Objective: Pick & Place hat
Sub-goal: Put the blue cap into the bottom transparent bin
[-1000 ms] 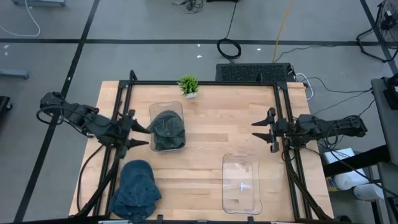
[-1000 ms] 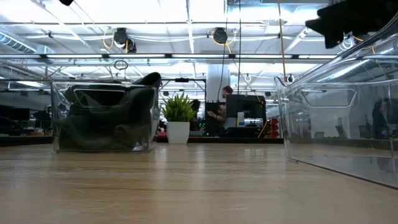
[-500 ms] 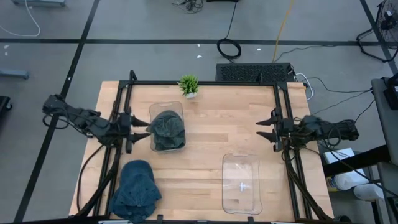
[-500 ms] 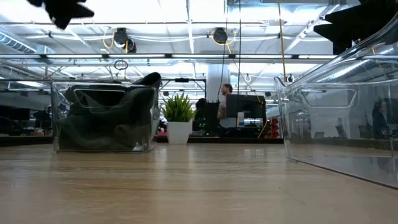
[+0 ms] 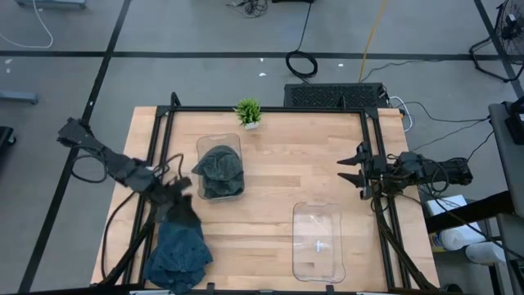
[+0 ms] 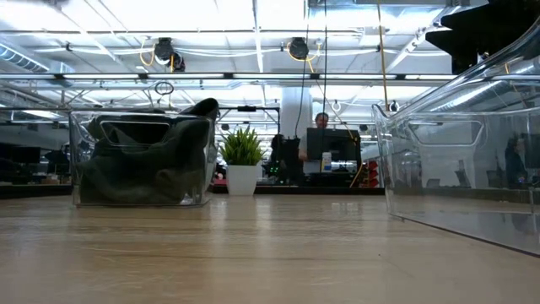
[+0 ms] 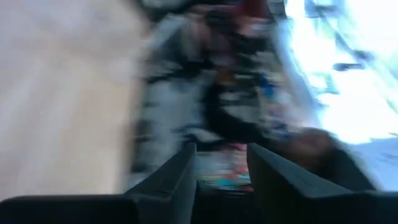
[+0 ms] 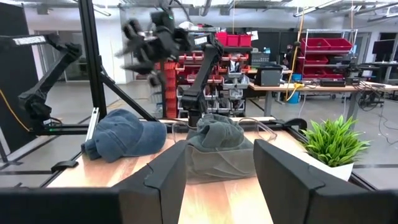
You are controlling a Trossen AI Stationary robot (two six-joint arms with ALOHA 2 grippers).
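Observation:
A blue hat (image 5: 178,250) lies flat on the table near the front left corner; the right wrist view shows the blue hat (image 8: 124,142) too. A dark grey-green hat (image 5: 219,168) sits in a clear bin (image 5: 202,146). My left gripper (image 5: 180,205) hovers over the blue hat's far edge, well above it. The left wrist view is blurred, but my left gripper (image 7: 221,177) shows a gap with nothing in it. My right gripper (image 5: 352,170) waits open at the table's right side, and its own view shows my right gripper (image 8: 217,186) holding nothing.
An empty clear bin (image 5: 318,242) stands at the front right. A small potted plant (image 5: 248,112) is at the far edge. A black frame rail (image 5: 160,147) runs along the table's left side and another rail (image 5: 378,205) along the right. Bare wood lies in between.
My left gripper has swung from beside the bin with the dark hat toward the table's near edge. It has sunk a little and rolled about its own axis, and is now over the blue hat's far edge. My right gripper has drawn back slightly toward the right edge.

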